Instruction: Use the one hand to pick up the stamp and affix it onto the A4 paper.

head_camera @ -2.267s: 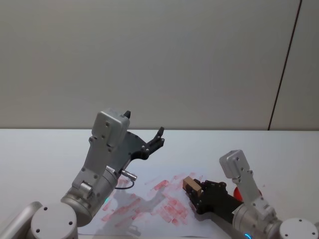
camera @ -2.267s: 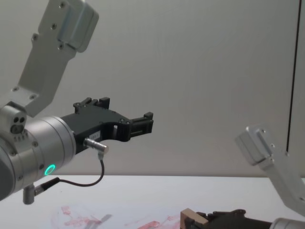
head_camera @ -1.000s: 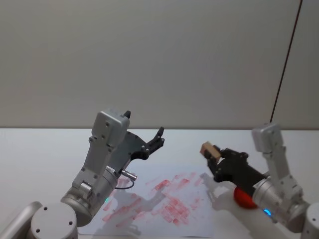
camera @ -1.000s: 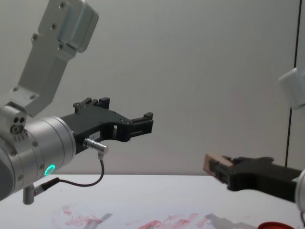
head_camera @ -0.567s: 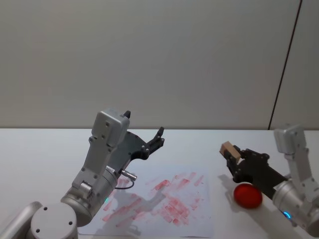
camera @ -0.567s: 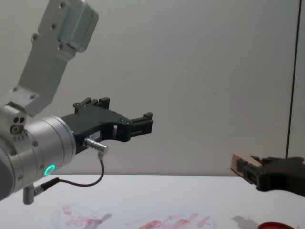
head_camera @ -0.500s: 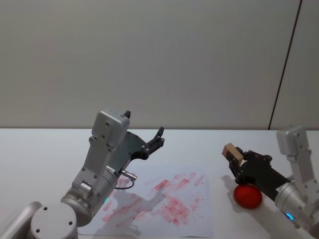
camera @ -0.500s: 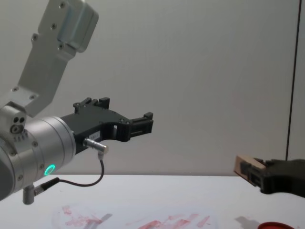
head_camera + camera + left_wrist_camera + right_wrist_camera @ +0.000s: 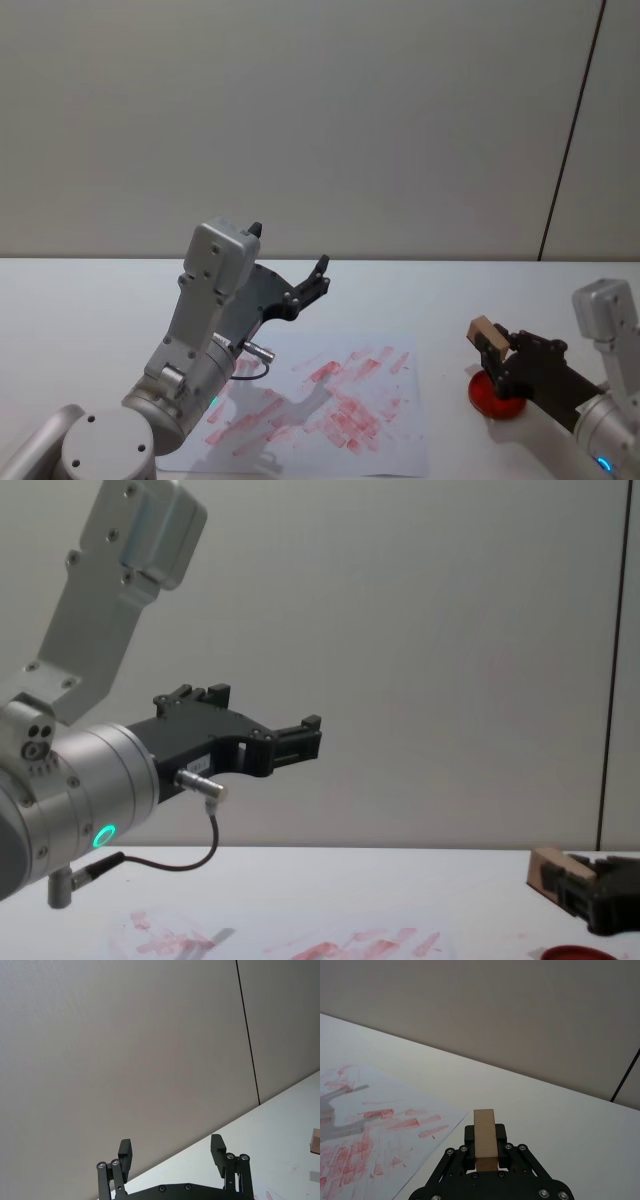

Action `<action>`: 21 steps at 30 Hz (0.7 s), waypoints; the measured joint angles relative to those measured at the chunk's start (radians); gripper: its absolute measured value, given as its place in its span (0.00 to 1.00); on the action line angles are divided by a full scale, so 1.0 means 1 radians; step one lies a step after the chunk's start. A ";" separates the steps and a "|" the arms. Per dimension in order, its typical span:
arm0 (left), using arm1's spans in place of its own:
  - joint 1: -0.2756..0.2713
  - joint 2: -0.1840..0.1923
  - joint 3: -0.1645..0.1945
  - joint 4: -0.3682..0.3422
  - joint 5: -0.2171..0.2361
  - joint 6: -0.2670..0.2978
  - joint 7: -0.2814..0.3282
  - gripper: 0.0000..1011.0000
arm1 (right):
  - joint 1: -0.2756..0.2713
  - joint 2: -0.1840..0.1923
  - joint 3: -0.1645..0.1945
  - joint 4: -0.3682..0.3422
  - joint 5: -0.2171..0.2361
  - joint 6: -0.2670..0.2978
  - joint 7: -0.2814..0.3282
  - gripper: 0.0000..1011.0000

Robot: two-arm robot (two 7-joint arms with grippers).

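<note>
Right gripper [image 9: 492, 345] clamped on stamp [image 9: 482, 331], block sticking out past fingertips. Red ink pad [image 9: 497, 398] directly below it; A4 paper [image 9: 400, 440] off to its left, well apart. Stamp likely light, rigid wood; grip on flat sides mid-body looks right, keep base free. Left gripper [image 9: 320, 273] parked high over paper, jaws spread, empty.

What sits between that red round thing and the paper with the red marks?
Nothing: in the head view, bare white table separates the red pad from the A4 paper. The right gripper holds the stamp above the pad.
</note>
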 joint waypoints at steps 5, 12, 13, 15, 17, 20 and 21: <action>0.000 0.000 0.000 0.000 0.000 0.000 0.000 0.99 | -0.015 0.009 0.002 -0.003 0.000 0.003 -0.002 0.21; 0.000 0.000 0.000 0.000 0.000 0.000 0.000 0.99 | -0.026 0.015 0.003 0.001 -0.005 0.005 -0.005 0.21; 0.000 0.000 0.000 0.000 0.000 0.000 0.000 0.99 | -0.027 0.015 0.003 0.002 -0.006 0.005 -0.006 0.21; 0.000 0.000 0.000 0.000 0.000 0.000 0.000 0.99 | -0.028 0.016 0.003 0.005 -0.008 0.006 -0.006 0.21; 0.000 0.000 0.000 0.000 0.000 0.000 0.000 0.99 | -0.029 0.017 0.003 0.009 -0.010 0.006 -0.006 0.21; 0.000 0.000 0.000 0.000 0.000 0.000 0.000 0.99 | -0.031 0.017 0.002 0.016 -0.015 0.009 -0.006 0.21; 0.000 0.000 0.000 0.000 0.000 0.000 0.000 0.99 | -0.031 0.017 0.001 0.018 -0.016 0.009 -0.006 0.21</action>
